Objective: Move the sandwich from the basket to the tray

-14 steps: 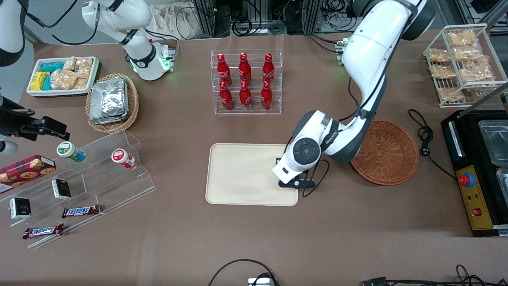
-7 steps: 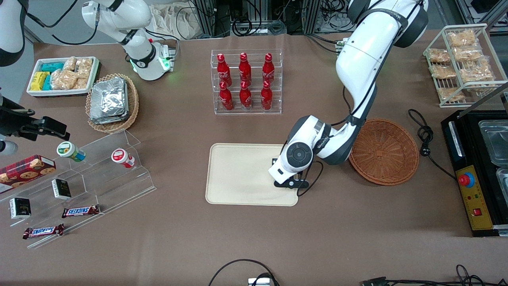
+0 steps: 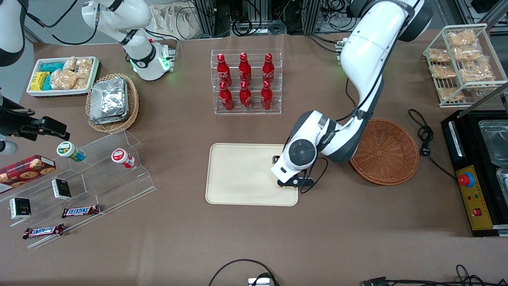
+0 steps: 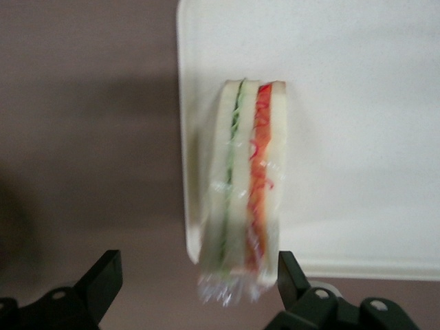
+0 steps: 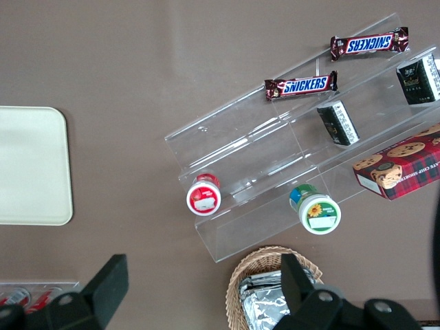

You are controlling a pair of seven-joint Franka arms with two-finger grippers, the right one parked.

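We see the gripper [image 4: 196, 275] spread wide above the sandwich [image 4: 242, 185], gripping nothing. The sandwich lies on the tray [image 3: 238, 174], at the tray's corner nearest the basket [image 3: 387, 153], mid-table. Toward the parked arm's end, near the table's front edge, two bars [image 5: 300, 86] read "SNICKERS"; the red bottles [image 3: 245, 81] carry white script we cannot read.

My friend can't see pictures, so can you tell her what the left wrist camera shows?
A wedge sandwich in clear wrap, with green and red filling, lies on the edge of a cream tray, one end poking past the rim over the brown table. The tool is just above it, open, its black fingers on either side and not touching.
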